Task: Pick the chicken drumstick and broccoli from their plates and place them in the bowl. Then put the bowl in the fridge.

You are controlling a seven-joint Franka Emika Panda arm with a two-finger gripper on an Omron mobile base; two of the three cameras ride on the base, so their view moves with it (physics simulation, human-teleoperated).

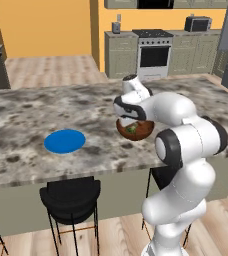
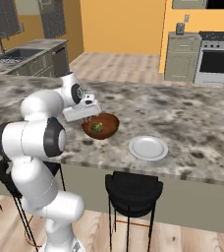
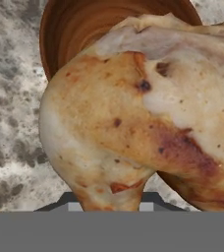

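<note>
broccoli (image 2: 98,127) already lies in the bowl (image 2: 109,129); the gripper (image 3: 109,199) holds the chicken drumstick (image 3: 133,123) above it; release and fridge remain.

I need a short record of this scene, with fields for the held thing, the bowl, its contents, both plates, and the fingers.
held thing: golden-tan chicken drumstick, above the bowl
bowl: round reddish-brown wooden bowl, on the marble counter
in bowl: green broccoli floret
blue plate: flat round bright blue plate, bare
white plate: flat pale white plate, bare
fingers: shut on the drumstick
</note>
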